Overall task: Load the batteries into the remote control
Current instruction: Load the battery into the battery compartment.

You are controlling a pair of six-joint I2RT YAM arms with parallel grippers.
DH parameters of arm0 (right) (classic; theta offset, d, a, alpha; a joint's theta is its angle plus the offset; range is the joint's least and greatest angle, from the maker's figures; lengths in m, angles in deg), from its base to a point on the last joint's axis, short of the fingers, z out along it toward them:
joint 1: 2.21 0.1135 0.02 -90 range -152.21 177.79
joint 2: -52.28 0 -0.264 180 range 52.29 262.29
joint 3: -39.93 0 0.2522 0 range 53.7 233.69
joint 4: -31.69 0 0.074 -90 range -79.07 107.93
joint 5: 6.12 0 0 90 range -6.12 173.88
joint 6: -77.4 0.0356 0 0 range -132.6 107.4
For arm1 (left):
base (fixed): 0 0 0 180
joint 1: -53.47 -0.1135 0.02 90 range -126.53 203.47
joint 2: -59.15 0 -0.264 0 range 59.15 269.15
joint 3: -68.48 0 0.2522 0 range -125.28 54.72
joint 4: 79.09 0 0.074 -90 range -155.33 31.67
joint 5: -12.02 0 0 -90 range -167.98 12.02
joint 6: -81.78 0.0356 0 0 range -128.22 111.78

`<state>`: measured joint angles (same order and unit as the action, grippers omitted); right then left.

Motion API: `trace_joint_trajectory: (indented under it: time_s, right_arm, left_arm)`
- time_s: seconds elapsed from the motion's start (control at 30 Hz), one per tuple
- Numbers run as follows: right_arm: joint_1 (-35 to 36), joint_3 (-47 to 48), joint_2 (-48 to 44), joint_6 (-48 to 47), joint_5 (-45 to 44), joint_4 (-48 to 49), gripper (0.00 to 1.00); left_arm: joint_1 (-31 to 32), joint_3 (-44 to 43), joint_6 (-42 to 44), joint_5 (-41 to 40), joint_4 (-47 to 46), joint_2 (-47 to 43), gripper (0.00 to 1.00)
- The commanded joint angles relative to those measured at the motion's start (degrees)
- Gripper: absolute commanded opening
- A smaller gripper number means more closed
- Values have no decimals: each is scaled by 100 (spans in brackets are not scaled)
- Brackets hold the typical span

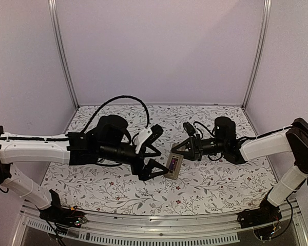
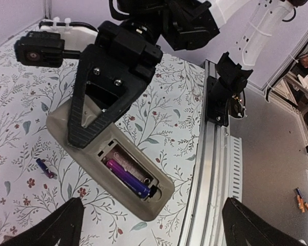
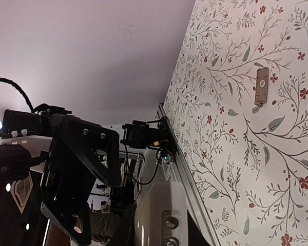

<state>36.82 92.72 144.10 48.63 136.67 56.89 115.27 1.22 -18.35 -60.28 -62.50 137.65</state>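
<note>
1. Left gripper (image 2: 154,228): fingers released and spread wide, nothing in them, hanging just over the bay end of the remote control (image 2: 95,156).
2. Right gripper (image 1: 180,151): fingers clenched on the remote control's other end, with one finger lying across its tan back.
3. The remote control is held above mid-surface (image 1: 113,189) between the two grippers, back up, bay uncovered. It is lifted off the surface.
4. Purple battery (image 2: 127,178) is seated in the bay.
5. Loose battery (image 2: 43,168) lies on the surface near the remote control, not touching.
6. Flat grey cover (image 3: 262,86) lies on the surface, visible from the right wrist only.
</note>
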Motion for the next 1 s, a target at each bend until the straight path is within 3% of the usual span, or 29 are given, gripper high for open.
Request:
trace_joint_trajectory:
  time_s: [0.0, 0.47, 0.97]
  right_arm:
    - [73, 113, -178, -120, 187, 125, 0]
    - [92, 162, -339, -129, 248, 130, 0]
    - [107, 211, -325, -120, 284, 139, 0]
  left_arm:
    - [-54, 50, -248, 211, -492, 221, 94]
    - [-138, -56, -613, 9, -579, 760, 92]
    - [-255, -106, -730, 402, -827, 1000, 77]
